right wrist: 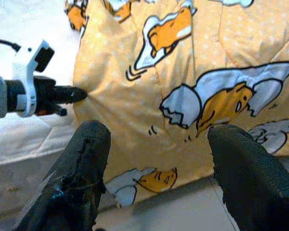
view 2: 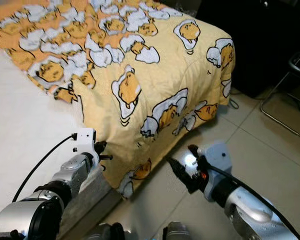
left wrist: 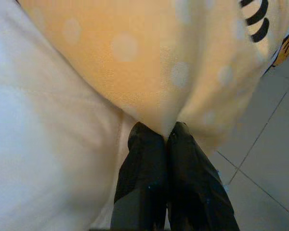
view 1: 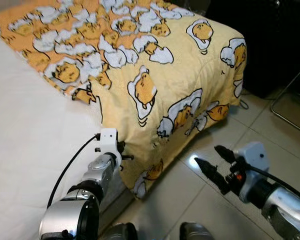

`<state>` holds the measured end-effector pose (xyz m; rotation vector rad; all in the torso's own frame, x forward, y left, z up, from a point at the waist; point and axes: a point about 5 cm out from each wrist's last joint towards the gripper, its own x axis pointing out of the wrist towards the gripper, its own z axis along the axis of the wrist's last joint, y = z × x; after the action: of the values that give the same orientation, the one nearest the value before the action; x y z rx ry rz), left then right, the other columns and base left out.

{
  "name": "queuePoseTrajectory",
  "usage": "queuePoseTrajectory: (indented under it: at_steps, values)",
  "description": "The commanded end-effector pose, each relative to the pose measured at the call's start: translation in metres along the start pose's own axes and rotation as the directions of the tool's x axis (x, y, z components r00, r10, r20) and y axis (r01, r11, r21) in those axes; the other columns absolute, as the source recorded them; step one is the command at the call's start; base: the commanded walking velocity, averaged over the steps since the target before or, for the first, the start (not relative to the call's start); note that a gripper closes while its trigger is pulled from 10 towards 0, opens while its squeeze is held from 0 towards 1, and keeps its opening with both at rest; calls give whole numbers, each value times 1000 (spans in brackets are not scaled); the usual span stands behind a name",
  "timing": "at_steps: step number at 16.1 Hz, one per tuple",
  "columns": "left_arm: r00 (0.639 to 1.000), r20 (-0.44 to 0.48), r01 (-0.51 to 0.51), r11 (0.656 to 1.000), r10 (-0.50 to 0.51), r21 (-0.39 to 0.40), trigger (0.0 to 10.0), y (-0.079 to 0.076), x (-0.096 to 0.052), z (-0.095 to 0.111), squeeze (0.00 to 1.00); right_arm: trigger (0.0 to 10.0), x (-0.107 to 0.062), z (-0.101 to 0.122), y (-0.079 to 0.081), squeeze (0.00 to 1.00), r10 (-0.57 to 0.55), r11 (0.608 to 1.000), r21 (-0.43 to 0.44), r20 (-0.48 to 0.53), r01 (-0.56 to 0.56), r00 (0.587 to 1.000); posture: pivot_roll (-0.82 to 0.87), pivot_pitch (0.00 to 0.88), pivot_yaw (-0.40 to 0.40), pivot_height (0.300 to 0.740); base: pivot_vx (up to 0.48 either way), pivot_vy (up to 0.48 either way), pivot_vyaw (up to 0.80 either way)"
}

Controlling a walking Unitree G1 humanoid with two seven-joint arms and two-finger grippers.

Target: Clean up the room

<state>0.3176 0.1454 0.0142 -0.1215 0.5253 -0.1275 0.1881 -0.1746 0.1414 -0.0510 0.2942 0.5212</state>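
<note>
A yellow quilt (view 1: 155, 75) printed with egg cartoons covers the far part of the bed and hangs over its side toward the floor. My left gripper (left wrist: 167, 139) is shut on the quilt's hanging edge, where it meets the white sheet (view 1: 25, 140); the same gripper (right wrist: 79, 95) appears from the right wrist, its tip pressed into the fabric. My right gripper (view 1: 212, 159) is open, held high over the tiles, a short way from the draped quilt, with nothing between its fingers (right wrist: 82, 159).
Pale floor tiles (view 1: 225, 145) lie beside the bed. A dark cabinet (view 1: 270, 40) stands at the back right, with a metal chair frame (view 1: 290, 95) next to it. A cable runs on the floor by the bed corner.
</note>
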Motion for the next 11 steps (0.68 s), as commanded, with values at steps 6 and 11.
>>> queuePoseTrajectory:
  at_steps: [6, 11]
  values:
    - [995, -72, 78, 988, -69, 133, 0, -7, -13, -44, 0, 10000, 23, 0, -3, 0, -2, 1000, -13, 57, 3, 998, -232, 0, 154, 740, 0, 0, 0]
    - [967, -132, 239, 955, -217, 175, 2863, -37, -17, -64, 0, 10000, 31, 0, -8, 0, 0, 1000, -30, 72, 2, 997, -222, 0, 147, 740, 0, 0, 0]
